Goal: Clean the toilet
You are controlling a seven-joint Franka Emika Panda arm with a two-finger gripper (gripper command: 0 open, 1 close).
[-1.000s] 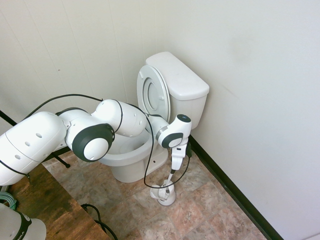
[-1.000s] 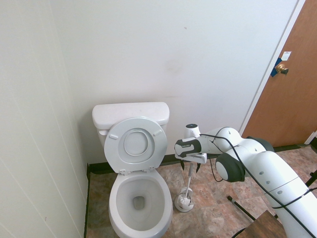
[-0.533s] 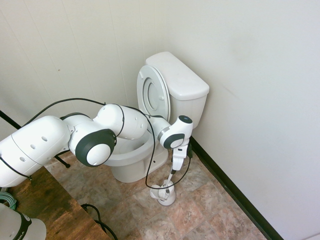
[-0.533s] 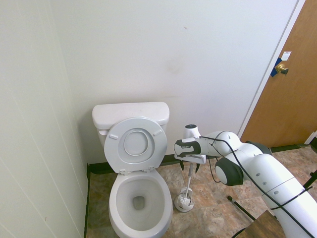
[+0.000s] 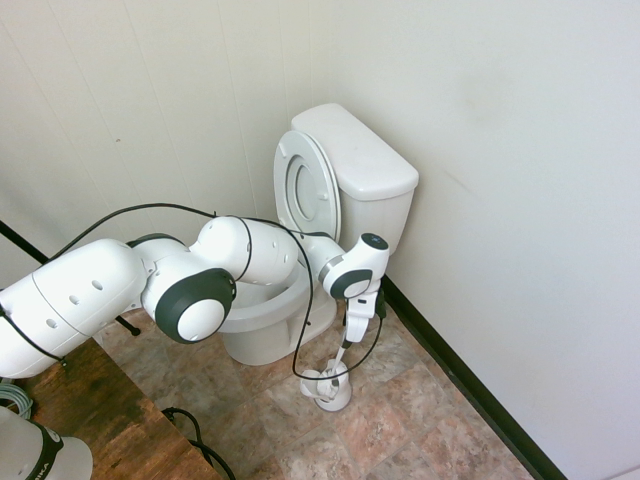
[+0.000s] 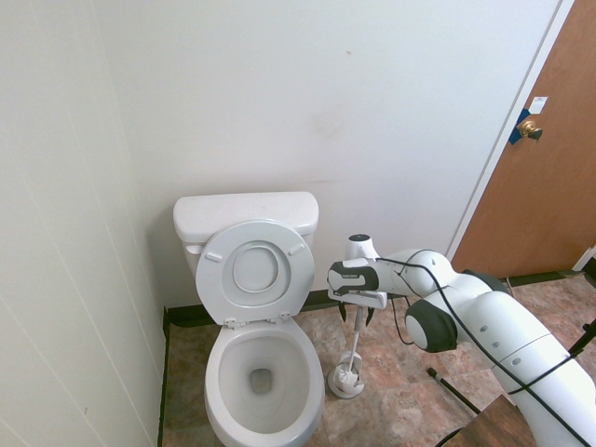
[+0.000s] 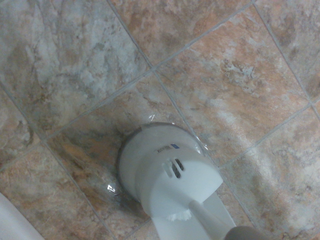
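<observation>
The white toilet (image 5: 262, 318) stands against the wall, with its seat and lid (image 6: 256, 272) raised against the tank (image 6: 245, 214) and the bowl (image 6: 264, 384) uncovered. To its side on the tiled floor, a small white brush holder (image 6: 347, 380) keeps a thin-handled brush (image 6: 357, 340) upright. My gripper (image 6: 359, 317) points straight down over the top of the handle, open, with a dark finger on each side of it. The holder (image 7: 165, 175) and the handle (image 7: 207, 220) show from above in the wrist view. The gripper (image 5: 352, 338) hangs beside the bowl, apart from the toilet.
White walls close in behind and beside the toilet, with a black baseboard (image 5: 470, 390) along the floor. A brown door (image 6: 549, 149) stands to one side. A wooden tabletop (image 5: 90, 410) lies near the arm's base. Tiled floor surrounds the holder.
The arm's elbow has swung a little toward the toilet and the wrist has sunk slightly over the brush handle. The gripper stays open. Brush and toilet have not moved.
</observation>
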